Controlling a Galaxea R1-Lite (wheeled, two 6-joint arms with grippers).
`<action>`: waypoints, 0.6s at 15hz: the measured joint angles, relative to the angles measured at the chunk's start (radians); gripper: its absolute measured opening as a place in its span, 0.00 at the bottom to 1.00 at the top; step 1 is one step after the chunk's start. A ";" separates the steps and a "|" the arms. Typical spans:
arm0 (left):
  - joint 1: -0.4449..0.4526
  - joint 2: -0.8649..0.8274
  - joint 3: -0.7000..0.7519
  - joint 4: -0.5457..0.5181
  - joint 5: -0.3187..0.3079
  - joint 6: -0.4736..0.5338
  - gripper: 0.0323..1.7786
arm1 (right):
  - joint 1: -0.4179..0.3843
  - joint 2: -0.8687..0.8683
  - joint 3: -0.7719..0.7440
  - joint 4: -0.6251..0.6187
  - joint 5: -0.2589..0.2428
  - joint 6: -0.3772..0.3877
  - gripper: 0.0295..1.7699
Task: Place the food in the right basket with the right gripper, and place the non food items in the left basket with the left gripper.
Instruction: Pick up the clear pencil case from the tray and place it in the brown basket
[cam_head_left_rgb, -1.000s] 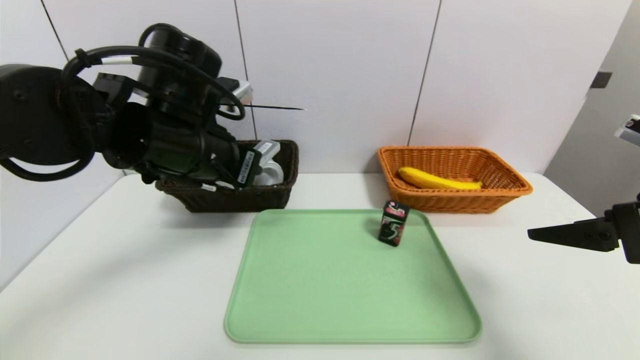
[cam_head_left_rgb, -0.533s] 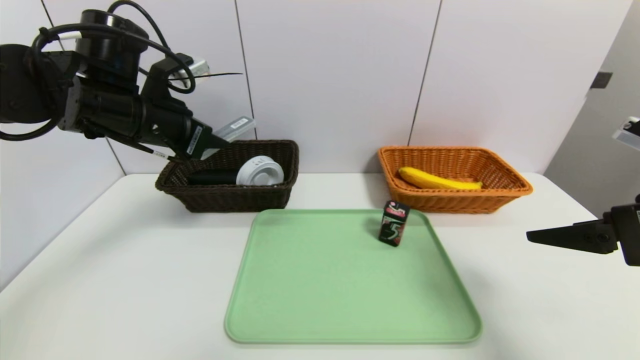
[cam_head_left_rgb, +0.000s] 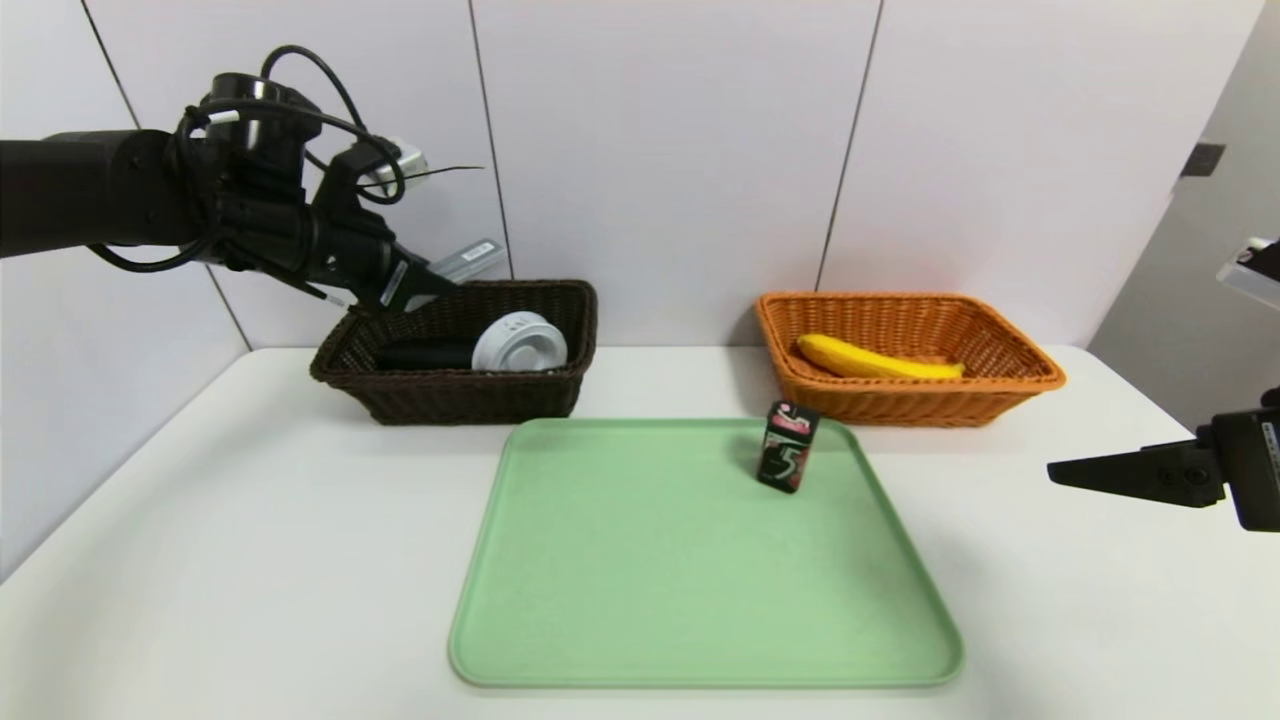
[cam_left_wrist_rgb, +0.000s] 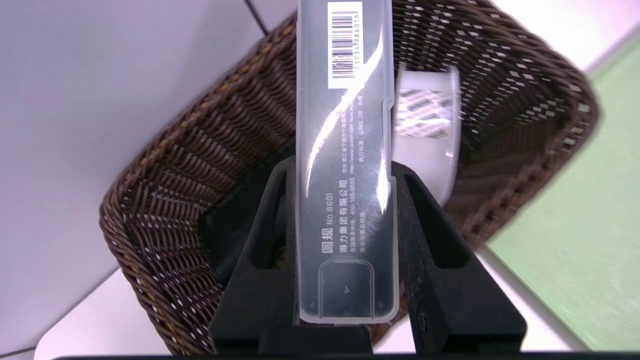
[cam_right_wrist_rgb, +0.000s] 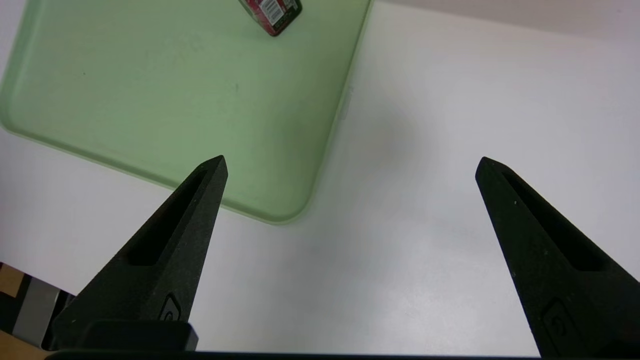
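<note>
White counter (cam_head_left_rgb: 250, 520) meets a pale panelled wall, with the green tray (cam_head_left_rgb: 700, 560) as the landmark. Fingers of the left gripper (cam_left_wrist_rgb: 345, 200) pinch a translucent plastic case (cam_left_wrist_rgb: 345, 165) with a barcode label, held in the air above the dark brown basket (cam_head_left_rgb: 455, 390), which sits beyond the tray's far-left corner. That basket holds a white round lid (cam_head_left_rgb: 520, 342) and a dark object I cannot make out. Fingers of the right gripper (cam_right_wrist_rgb: 350, 165) are spread wide with nothing between them, hovering over bare counter off the tray's right side. A black gum pack (cam_head_left_rgb: 787, 446) stands upright on the tray's far-right part. Beyond that corner, the orange basket (cam_head_left_rgb: 1000, 385) holds a banana (cam_head_left_rgb: 875, 360).
</note>
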 joint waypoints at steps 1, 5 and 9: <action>0.010 0.029 -0.028 0.001 0.001 0.000 0.31 | 0.000 0.002 0.000 -0.006 0.000 0.000 0.97; 0.040 0.132 -0.088 0.019 0.001 0.001 0.31 | 0.000 0.017 0.001 -0.007 0.001 0.000 0.97; 0.063 0.190 -0.104 0.024 0.001 -0.002 0.31 | 0.000 0.030 0.001 -0.010 0.000 0.000 0.97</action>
